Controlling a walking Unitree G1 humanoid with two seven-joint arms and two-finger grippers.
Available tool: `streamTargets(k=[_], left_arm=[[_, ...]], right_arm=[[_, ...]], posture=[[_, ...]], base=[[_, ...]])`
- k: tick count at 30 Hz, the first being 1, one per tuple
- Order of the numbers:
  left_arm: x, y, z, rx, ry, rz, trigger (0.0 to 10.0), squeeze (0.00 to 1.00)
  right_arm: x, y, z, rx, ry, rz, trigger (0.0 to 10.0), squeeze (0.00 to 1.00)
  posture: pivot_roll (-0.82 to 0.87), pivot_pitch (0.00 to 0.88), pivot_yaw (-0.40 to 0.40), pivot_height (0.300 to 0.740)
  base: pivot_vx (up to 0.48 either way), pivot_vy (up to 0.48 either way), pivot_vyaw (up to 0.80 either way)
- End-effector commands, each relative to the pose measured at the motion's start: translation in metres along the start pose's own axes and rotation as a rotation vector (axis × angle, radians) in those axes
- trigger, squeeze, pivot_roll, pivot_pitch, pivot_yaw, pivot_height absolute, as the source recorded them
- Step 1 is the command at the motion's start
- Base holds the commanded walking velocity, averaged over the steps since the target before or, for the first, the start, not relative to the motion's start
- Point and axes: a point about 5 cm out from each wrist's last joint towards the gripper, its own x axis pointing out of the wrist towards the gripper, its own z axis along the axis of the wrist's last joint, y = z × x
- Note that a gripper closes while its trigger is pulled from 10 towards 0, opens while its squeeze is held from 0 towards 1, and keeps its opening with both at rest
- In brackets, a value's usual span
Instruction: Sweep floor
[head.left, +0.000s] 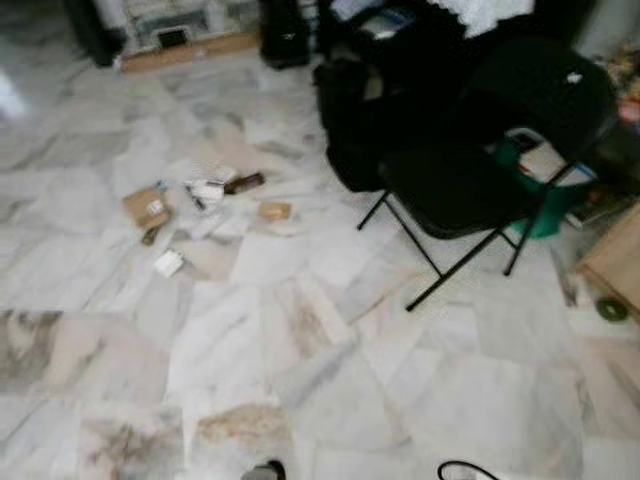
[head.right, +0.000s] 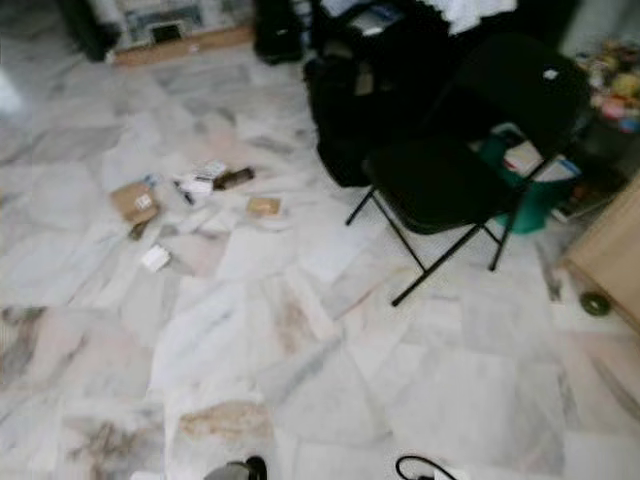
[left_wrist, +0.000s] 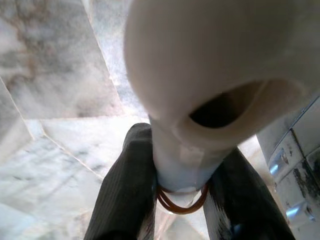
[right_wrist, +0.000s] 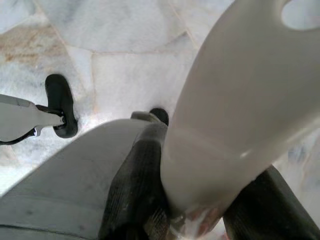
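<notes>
Litter lies on the marble floor (head.left: 300, 360) ahead to the left: a brown cardboard box (head.left: 147, 206), white papers (head.left: 205, 188), a dark bottle (head.left: 244, 182), a small brown packet (head.left: 274, 210) and a white scrap (head.left: 168, 263). In the left wrist view my left gripper (left_wrist: 182, 195) is shut on a white plastic handle (left_wrist: 200, 65) with a hanging hole, orange rubber bands around its neck. In the right wrist view my right gripper (right_wrist: 200, 200) is shut on another white handle (right_wrist: 240, 100), high over the tiles. The tools' working ends are hidden.
A black folding chair (head.left: 480, 170) stands to the right, with a black bag (head.left: 350, 130) and a green bin (head.left: 545, 205) behind it. Wooden furniture (head.left: 615, 260) and a green ball (head.left: 612, 309) sit at the right edge. A black cable (head.left: 460, 468) lies near my feet.
</notes>
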Motion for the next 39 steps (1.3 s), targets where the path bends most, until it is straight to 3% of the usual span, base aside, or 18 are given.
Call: streamTargets(k=[1,9,20,24,30,35,39], left_arm=[[-0.001,0.011,0.011,-0.025,-0.063,0.037,10.0,0.0],[0.003,0.002,0.021,-0.03,-0.076,0.024,10.0,0.0],[0.002,0.008,0.023,-0.034,-0.074,0.025,10.0,0.0],[0.005,-0.001,0.029,-0.032,-0.08,0.02,10.0,0.0],[0.004,-0.009,0.018,-0.032,-0.068,0.012,10.0,0.0],[-0.001,-0.011,-0.005,-0.047,-0.042,0.012,10.0,0.0],[0.0,-0.015,-0.006,-0.048,-0.029,0.013,10.0,0.0]], right_arm=[[-0.002,-0.001,-0.009,0.007,0.035,-0.001,10.0,0.0],[-0.002,-0.001,-0.008,-0.006,0.032,0.007,10.0,0.0],[-0.002,-0.001,-0.007,-0.019,0.033,0.013,10.0,0.0],[-0.001,-0.001,-0.007,-0.011,0.032,0.009,10.0,0.0],[-0.001,-0.001,-0.006,-0.012,0.03,0.007,10.0,0.0],[-0.001,-0.002,-0.005,-0.021,0.032,0.01,10.0,0.0],[-0.001,-0.002,-0.006,-0.026,0.032,0.01,10.0,0.0]], posture=[[0.02,0.151,-0.002,0.74],[0.03,0.147,-0.004,0.74],[0.03,0.132,-0.003,0.74],[0.02,0.121,-0.004,0.74],[0.02,0.12,-0.007,0.74],[0.03,0.124,-0.01,0.74],[0.02,0.134,-0.011,0.74]], base=[[0.0,0.0,0.0],[0.0,0.0,0.0],[0.0,0.0,0.44],[0.06,0.0,0.0],[0.0,0.0,0.0],[0.0,0.0,0.0],[0.0,0.0,0.0]])
